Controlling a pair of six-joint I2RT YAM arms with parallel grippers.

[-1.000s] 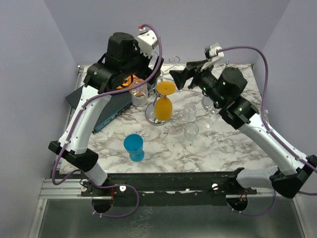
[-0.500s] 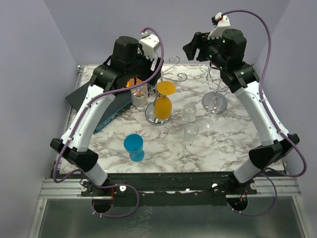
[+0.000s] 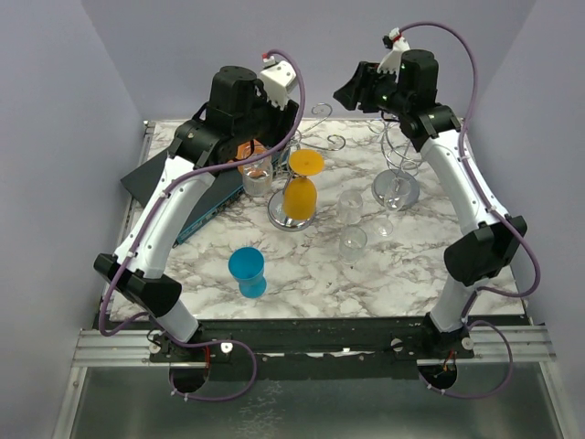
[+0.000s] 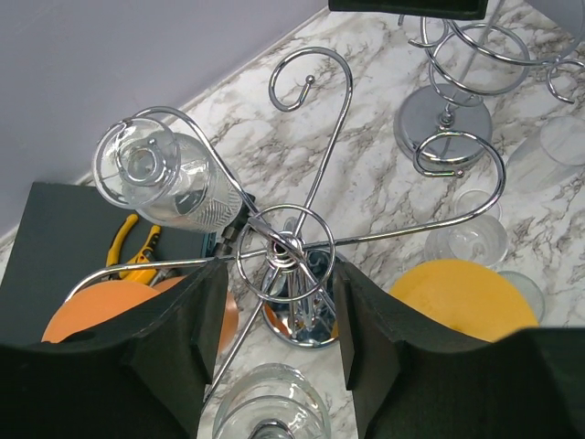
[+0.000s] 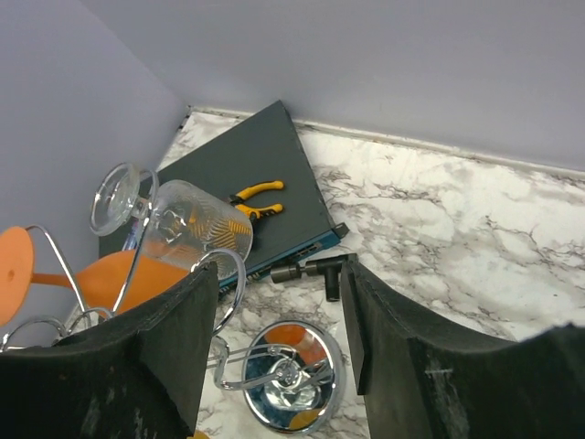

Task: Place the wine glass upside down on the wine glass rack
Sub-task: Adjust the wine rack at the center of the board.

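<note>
A clear wine glass point(image 4: 169, 178) hangs foot-up on one arm of the chrome wine glass rack point(image 4: 283, 242); it also shows in the right wrist view as a clear wine glass point(image 5: 178, 219). My left gripper point(image 4: 279, 329) hovers open right above the rack's hub, gripping nothing. Low between its fingers a second clear glass point(image 4: 270, 412) shows. My right gripper point(image 5: 283, 338) is open and empty, held high at the back right point(image 3: 351, 94), looking down on the rack's base point(image 5: 288, 375). Orange glasses point(image 4: 462, 297) hang on the rack too.
A second chrome rack point(image 3: 396, 187) stands at the right. Loose clear glasses point(image 3: 353, 243) sit in the middle, a blue cup point(image 3: 247, 272) nearer the front. A dark box point(image 5: 247, 183) with yellow pliers lies at the left, a small black tool point(image 5: 315, 268) beside it.
My right arm has lowered a little and swung to the back right. The left arm has barely shifted. Both grippers' jaws have narrowed.
</note>
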